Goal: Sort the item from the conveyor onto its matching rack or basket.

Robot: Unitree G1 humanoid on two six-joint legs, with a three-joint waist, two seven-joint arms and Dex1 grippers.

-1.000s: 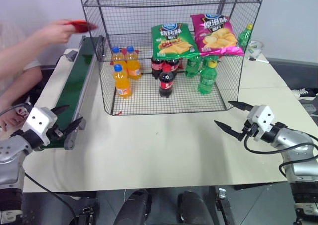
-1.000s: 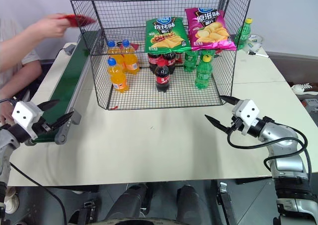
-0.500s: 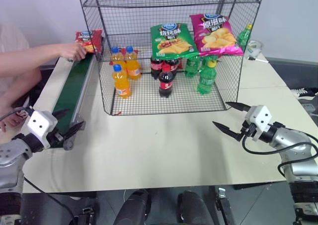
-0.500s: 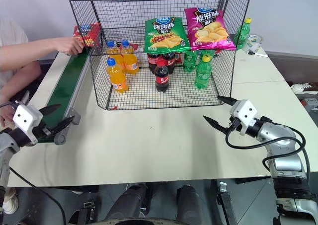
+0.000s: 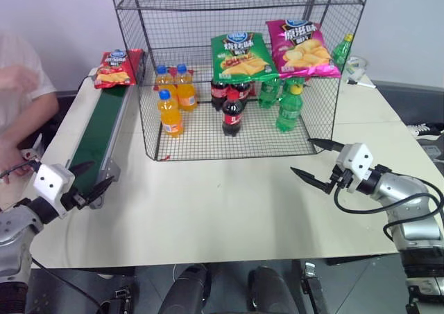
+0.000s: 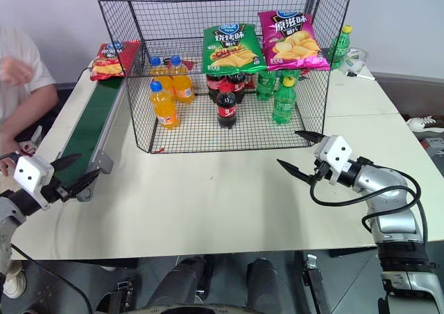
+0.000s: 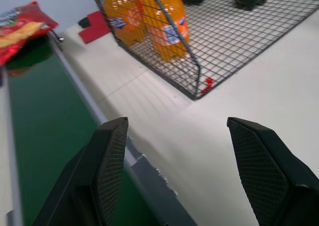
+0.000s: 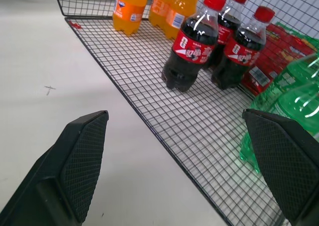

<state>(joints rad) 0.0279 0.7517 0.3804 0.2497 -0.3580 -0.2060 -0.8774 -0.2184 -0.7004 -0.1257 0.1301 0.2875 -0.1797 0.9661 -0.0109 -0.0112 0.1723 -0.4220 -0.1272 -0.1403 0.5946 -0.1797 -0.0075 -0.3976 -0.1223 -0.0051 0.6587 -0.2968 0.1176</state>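
The red chip bag lies at the conveyor's far end beside the wire rack, so we wait with our left gripper and right gripper spread apart and empty.

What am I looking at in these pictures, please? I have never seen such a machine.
This is a humanoid robot seen through its own cameras. Two pictures come from its head, looking down over its arms; two come from its wrists, looking along the jaws.

The left gripper waits at the near end of the conveyor, a dark green belt. The right gripper hovers over the pale table. Both have open jaws and hold nothing.

At the belt's far end lies a red chip bag, the item to sort. Beside the belt stands a black wire rack with orange, cola and green bottles, plus a green chip bag and a pink chip bag. A person sits at the left.
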